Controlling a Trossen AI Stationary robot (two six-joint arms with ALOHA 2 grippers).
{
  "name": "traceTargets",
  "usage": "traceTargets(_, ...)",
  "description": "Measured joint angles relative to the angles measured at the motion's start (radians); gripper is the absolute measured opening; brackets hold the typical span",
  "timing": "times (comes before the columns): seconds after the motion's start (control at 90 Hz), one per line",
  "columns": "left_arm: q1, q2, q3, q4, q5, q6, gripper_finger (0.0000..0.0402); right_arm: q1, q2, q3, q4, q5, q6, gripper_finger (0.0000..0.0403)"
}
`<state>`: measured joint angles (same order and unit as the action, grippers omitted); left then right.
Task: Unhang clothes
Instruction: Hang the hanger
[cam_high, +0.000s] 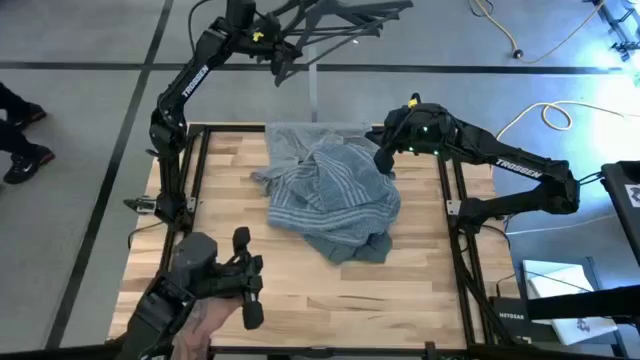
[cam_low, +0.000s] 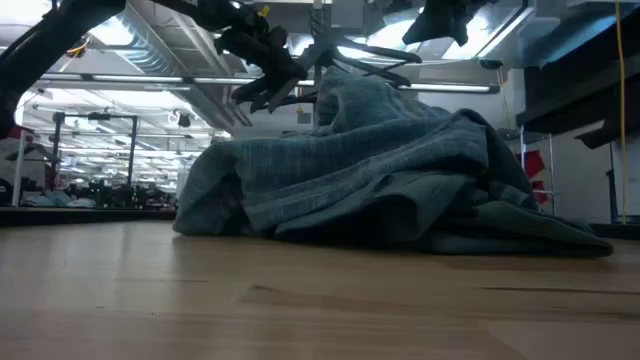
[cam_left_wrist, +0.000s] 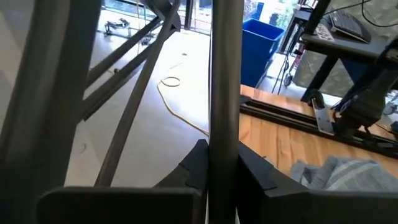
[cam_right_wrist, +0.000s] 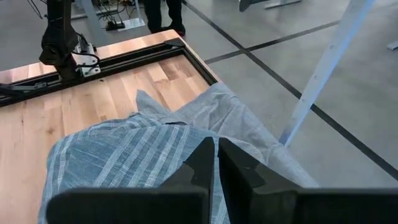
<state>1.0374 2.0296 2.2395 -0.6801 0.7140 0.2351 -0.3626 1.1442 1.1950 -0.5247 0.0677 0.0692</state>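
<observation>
The clothes lie in one heap on the wooden table. The blue-grey striped shirt (cam_high: 335, 195) (cam_right_wrist: 124, 162) is on top, and the plain grey shirt (cam_high: 295, 140) (cam_right_wrist: 230, 112) lies under it toward the far edge. My right gripper (cam_high: 383, 160) (cam_right_wrist: 216, 165) is shut and hovers above the heap's far right side, clear of the cloth. My left gripper (cam_high: 283, 62) (cam_left_wrist: 225, 180) is raised beyond the table's far edge, shut on a bunch of thin dark hangers (cam_high: 335, 18) (cam_low: 350, 50). My left gripper has a dark grey bar of the hangers (cam_left_wrist: 225, 124) between its two fingers, which lie across it. The hangers are held in the air beyond the far edge, well above table height, and stretch from the fingers toward the table's right.
A pale upright pole (cam_high: 313, 90) stands at the middle of the far edge. A dark device with a person's hand (cam_high: 215, 285) sits at the near left corner. Bare wood (cam_high: 350, 300) lies on the near side of the heap. Cables lie on the floor (cam_high: 545, 110).
</observation>
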Motion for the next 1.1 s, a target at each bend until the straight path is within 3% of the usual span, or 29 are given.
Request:
traceTargets(0.289,0.001,0.000,0.000,-0.014,-0.018,0.034,0.0065,0.000,0.000,0.000,0.000,0.019,0.000,0.0005)
traceTargets(0.611,0.001,0.000,0.000,-0.041,-0.060,0.042,0.0051,0.000,0.022,0.001,0.006,0.019,-0.007,0.0005)
traceTargets(0.867,-0.014,-0.012,0.014,-0.013,-0.273,0.146,0.0074,0.002,0.039,0.001,0.004,0.018,0.001,0.0005)
traceTargets(1.1,0.005,-0.017,0.078,-0.024,-0.287,0.119,0.0083,0.002,0.039,0.001,0.000,0.018,0.012,0.0005)
